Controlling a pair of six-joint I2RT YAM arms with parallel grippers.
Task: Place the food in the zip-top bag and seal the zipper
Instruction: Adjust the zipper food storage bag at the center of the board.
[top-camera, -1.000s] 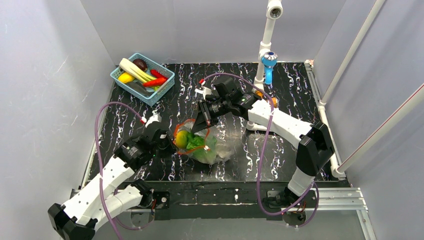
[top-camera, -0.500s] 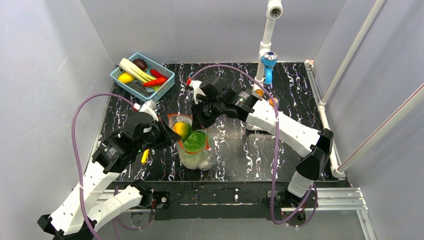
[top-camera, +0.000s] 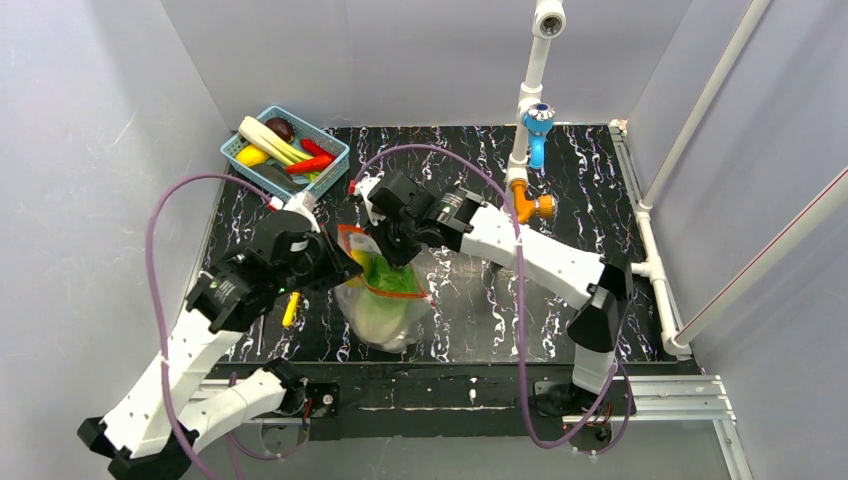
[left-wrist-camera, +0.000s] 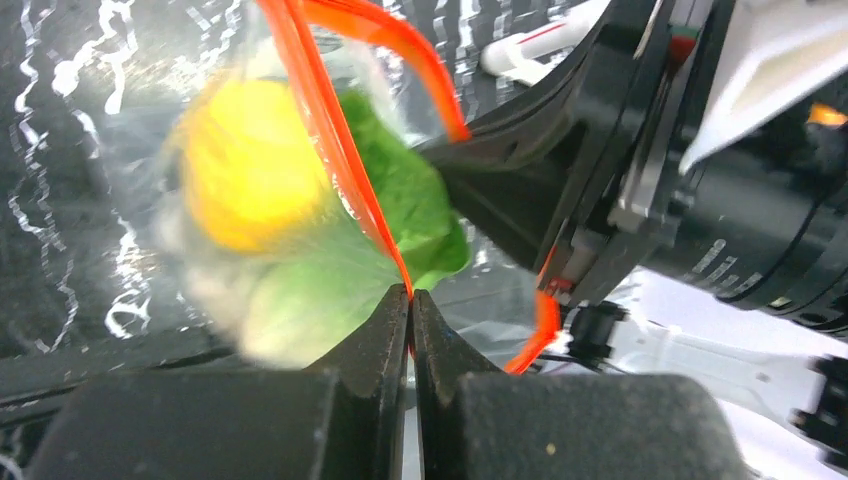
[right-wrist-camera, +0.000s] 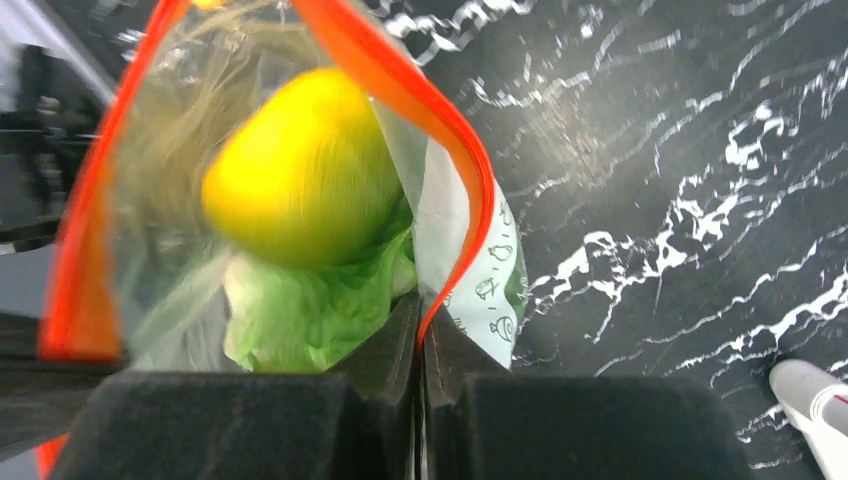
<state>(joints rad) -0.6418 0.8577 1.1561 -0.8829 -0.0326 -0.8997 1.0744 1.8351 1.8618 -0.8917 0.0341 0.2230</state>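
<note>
A: Over the black marbled table, where is the clear crinkly plastic zip-top bag?

B: It is held up by its mouth between the two arms, near the front middle. I cannot tell if its bottom touches the table.

A: Who holds it?

B: Both. The left gripper is clenched on the mouth edge at one side. The right gripper is pinched on the edge at the opposite side, with the strip between its fingers.

A: And the food?

B: I judge this part done. The green leafy lettuce and the round yellow-green fruit are inside, with the fruit above the leaf. In the top view a pale lump shows low in the bag. It is probably the white garlic-like piece, but I am not sure.

A: What is left?

B: The thin red-orange zipper. Its two sides stand apart in a loop, so the mouth is open. I think it must be pressed together along the full width.
</note>
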